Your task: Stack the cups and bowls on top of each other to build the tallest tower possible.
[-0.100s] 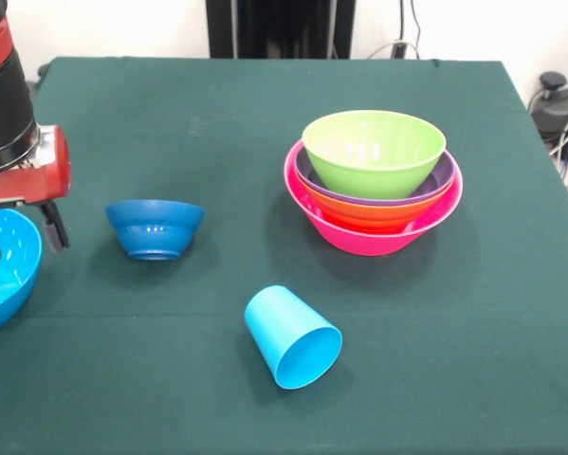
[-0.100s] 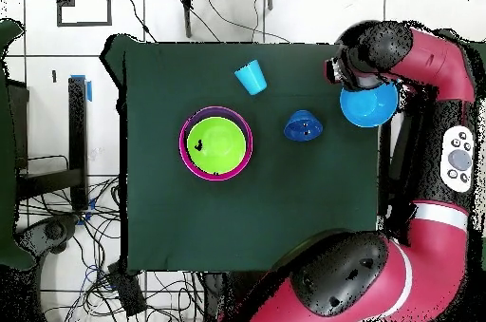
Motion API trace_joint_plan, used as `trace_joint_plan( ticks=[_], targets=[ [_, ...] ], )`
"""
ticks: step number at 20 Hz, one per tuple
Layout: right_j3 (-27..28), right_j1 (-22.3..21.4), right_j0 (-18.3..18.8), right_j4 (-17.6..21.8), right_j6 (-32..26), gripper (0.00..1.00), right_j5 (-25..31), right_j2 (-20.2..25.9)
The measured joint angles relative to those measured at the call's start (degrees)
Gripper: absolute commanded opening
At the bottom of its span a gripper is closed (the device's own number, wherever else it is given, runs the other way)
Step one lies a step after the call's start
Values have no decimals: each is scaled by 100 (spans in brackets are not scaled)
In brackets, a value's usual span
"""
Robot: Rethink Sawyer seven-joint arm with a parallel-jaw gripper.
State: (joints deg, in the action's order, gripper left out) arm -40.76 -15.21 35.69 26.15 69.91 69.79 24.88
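Observation:
The tower stands right of centre: a pink bowl (image 1: 374,232) holds an orange bowl (image 1: 369,210), a purple bowl (image 1: 443,180) and a lime green bowl (image 1: 374,150) on top; from overhead the lime green bowl (image 2: 215,142) fills it. A sky blue cup (image 1: 293,336) (image 2: 251,77) lies on its side. A small dark blue bowl (image 1: 155,227) (image 2: 303,125) lies tipped on its side. At the table's left edge my gripper (image 1: 22,237) (image 2: 356,85) is open, both fingers higher than the rim of a sky blue bowl (image 1: 1,275) (image 2: 370,104).
The green table cloth (image 1: 217,104) ends just beside the sky blue bowl, which overhangs that edge in the overhead view. Cables and a dark device (image 1: 560,104) lie off the table's right side.

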Motion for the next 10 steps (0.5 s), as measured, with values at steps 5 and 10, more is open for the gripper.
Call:
trace_joint_plan(
  ticks=[5,10],
  targets=[
    [-97,0,0,1,0,100,0,-1],
    [-187,-2,0,0,0,100,0,-1]
  ],
)
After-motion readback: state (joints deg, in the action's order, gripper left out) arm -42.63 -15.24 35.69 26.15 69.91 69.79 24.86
